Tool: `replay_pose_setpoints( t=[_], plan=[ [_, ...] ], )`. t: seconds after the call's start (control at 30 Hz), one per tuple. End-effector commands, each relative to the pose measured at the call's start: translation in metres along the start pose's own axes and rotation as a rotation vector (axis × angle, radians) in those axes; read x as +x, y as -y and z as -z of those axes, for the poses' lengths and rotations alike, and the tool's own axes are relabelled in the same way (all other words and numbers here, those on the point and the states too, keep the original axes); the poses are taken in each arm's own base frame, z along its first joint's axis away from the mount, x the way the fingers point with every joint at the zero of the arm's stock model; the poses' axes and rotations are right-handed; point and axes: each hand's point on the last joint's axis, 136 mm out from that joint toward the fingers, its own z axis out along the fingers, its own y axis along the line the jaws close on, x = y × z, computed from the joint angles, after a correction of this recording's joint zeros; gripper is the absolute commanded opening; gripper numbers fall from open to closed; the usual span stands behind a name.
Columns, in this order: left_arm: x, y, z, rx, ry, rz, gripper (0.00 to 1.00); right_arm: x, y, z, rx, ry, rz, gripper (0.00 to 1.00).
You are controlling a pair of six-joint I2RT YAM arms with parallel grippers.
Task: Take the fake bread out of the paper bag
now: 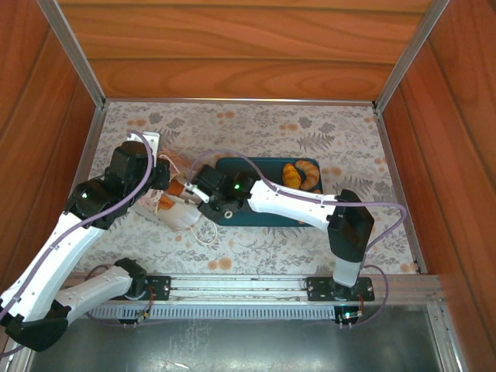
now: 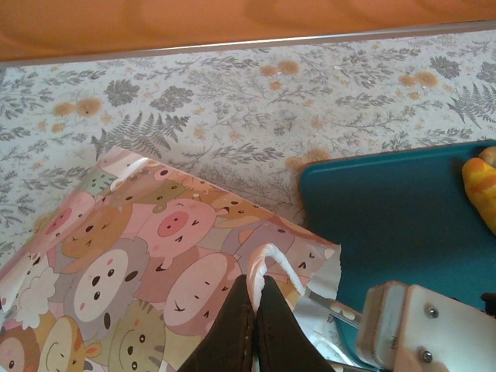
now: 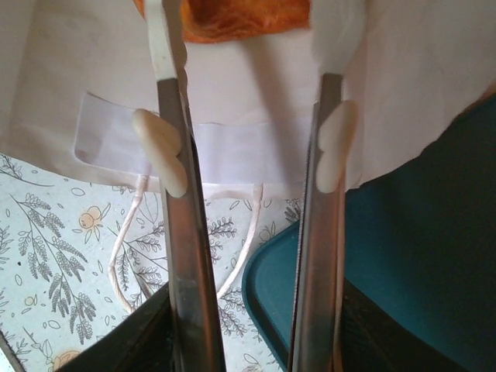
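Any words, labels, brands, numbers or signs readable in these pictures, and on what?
None can be read.
The bag is printed with cartoon animal faces only, no letters.
The white strip on the bag is blank.
The tray bears no marking.

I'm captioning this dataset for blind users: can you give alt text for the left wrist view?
The left gripper is pinched shut on the white cord handle of a paper bag printed with cartoon animals. To its right a teal tray holds a golden pastry at the picture's edge, all on a floral tablecloth.
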Motion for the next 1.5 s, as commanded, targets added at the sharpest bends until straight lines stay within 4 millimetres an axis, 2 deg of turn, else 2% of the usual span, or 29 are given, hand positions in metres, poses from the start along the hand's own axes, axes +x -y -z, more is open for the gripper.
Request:
replay_pose_setpoints(
  t=[0.0,0.13,0.27,0.37,0.63,0.73,0.83,0.97,1.1,1.23,1.47],
  plan=[
    [-0.007,-0.001,0.008,0.001,0.019,0.005,0.00,-0.011,-0.004,-0.004,-0.032,0.005,-0.015,0.49],
    [-0.008,-0.001,0.008,0.004,0.018,0.010,0.00,-0.010,-0.009,-0.012,-0.057,-0.024,0.001,0.48],
    [-0.009,0.000,0.007,0.004,0.019,0.009,0.00,-0.017,-0.024,0.010,-0.152,0.032,0.008,0.48],
    [-0.009,0.000,0.006,0.003,0.015,0.007,0.00,-0.017,-0.030,0.015,-0.192,0.088,0.006,0.50],
    [-0.008,0.002,0.005,0.013,0.008,0.013,0.00,-0.018,-0.017,-0.008,-0.109,0.036,-0.003,0.50],
    [-0.009,0.002,0.007,0.013,0.015,0.015,0.00,-0.013,-0.011,-0.018,-0.065,-0.011,-0.002,0.49],
    [-0.008,0.001,0.006,0.012,0.013,0.017,0.00,-0.006,-0.012,-0.022,-0.066,-0.041,0.023,0.43],
    [-0.007,0.002,0.005,0.012,0.009,0.017,0.00,-0.009,-0.007,-0.010,-0.047,-0.024,0.019,0.29],
    [-0.004,0.001,0.003,0.009,0.000,0.017,0.00,-0.019,-0.002,0.012,-0.026,0.031,0.007,0.22],
    [-0.002,0.002,0.002,0.011,-0.005,0.019,0.00,-0.022,0.002,0.029,-0.011,0.056,-0.008,0.19],
    [-0.003,0.001,0.002,0.009,-0.002,0.020,0.00,-0.014,0.003,0.046,0.000,0.018,0.000,0.19]
  ],
)
